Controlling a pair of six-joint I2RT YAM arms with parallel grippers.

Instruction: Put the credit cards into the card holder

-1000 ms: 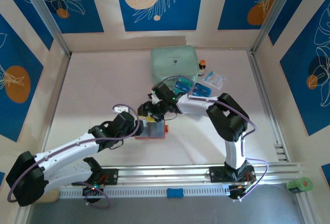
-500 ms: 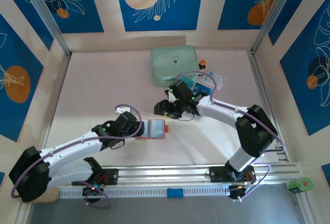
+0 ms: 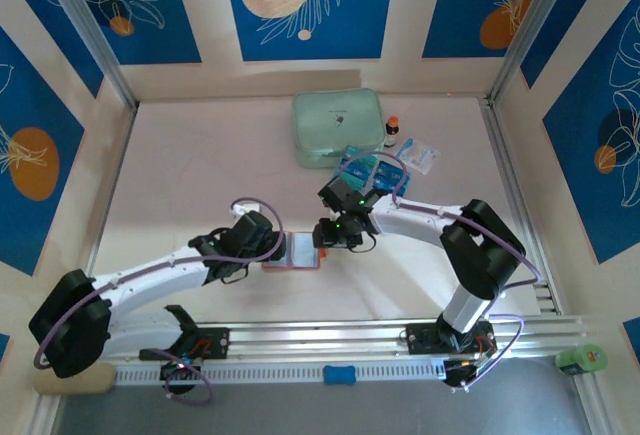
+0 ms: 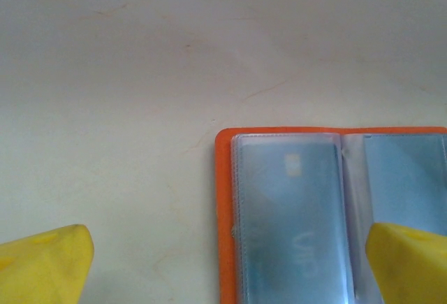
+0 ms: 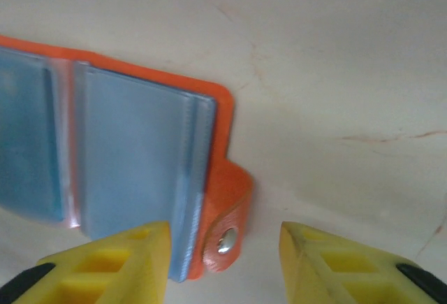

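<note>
Right jaws returned to snap tab (image 5: 230,220) of small orange fold-over card holder (image 3: 300,252), narrowing, unclenched, empty. Left jaws released wide at holder's opposite edge. Flat teal-blue credit cards (image 3: 390,172) left beyond holder: insertion pending.

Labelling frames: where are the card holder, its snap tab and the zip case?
card holder (image 4: 290,213): left wrist view, clear sleeve.
snap tab (image 5: 225,242): right wrist view, metal stud.
zip case (image 3: 338,127): top view, lid centre.

Card holder (image 5: 222,119): smooth orange cover, faint sheen, leather-like. Sleeves (image 4: 290,220): clear glossy plastic. Snap (image 5: 225,242): shiny metal. Table (image 4: 140,73): matt, pale, faint hairline marks. Right end effector (image 5: 223,248): fingers (image 5: 115,262) of matt yellow plastic.
</note>
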